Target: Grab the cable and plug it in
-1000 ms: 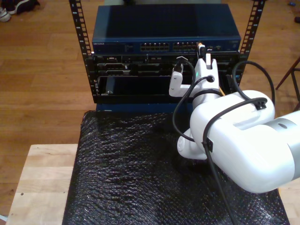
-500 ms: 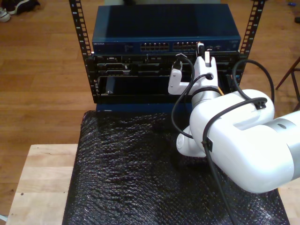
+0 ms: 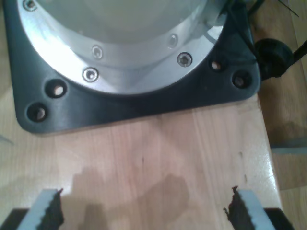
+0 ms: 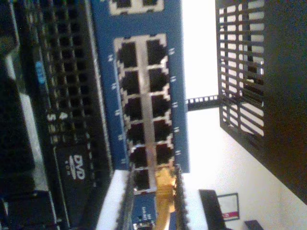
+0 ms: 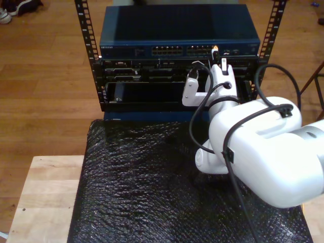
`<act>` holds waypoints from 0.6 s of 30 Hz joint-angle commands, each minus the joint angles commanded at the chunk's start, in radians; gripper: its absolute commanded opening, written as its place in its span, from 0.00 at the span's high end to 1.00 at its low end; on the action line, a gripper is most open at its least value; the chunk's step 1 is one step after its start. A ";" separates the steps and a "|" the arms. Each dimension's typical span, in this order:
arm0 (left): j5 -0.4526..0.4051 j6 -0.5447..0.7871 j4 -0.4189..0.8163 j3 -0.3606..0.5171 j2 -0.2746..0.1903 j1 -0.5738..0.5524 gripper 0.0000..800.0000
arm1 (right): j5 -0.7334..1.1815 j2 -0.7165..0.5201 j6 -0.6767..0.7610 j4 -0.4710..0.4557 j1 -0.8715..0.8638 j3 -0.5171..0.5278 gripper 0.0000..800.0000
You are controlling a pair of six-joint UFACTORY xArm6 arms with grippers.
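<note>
The yellow cable [image 4: 164,189] runs between the fingers of my second gripper [image 4: 153,201], which is shut on it. Its tip is right at the lowest port of the blue switch's port block [image 4: 144,105]; I cannot tell whether the plug is seated. In the exterior view my second gripper [image 5: 218,59] reaches from the big white arm up to the switch [image 5: 131,35], with a spot of the cable [image 5: 215,49] at the ports on the exterior view's right. My first gripper [image 3: 146,211] is open over a bare wooden tabletop [image 3: 158,158], with nothing between its fingers.
Black rack units [image 5: 142,76] sit under the switch between two perforated rack rails [image 5: 86,30]. A black bubble-wrap mat [image 5: 136,192] covers the table. Thick black robot cables [image 5: 202,101] loop beside the wrist. A dark base plate [image 3: 144,100] with a metal ring lies ahead of my first gripper.
The second arm has shifted slightly toward the exterior view's right and pushed the gripper with the cable a little closer to the switch's ports.
</note>
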 joint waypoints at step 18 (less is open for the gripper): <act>0.000 0.000 0.000 0.000 0.000 0.000 0.00 | 0.249 -0.431 0.002 -0.026 0.018 0.425 0.56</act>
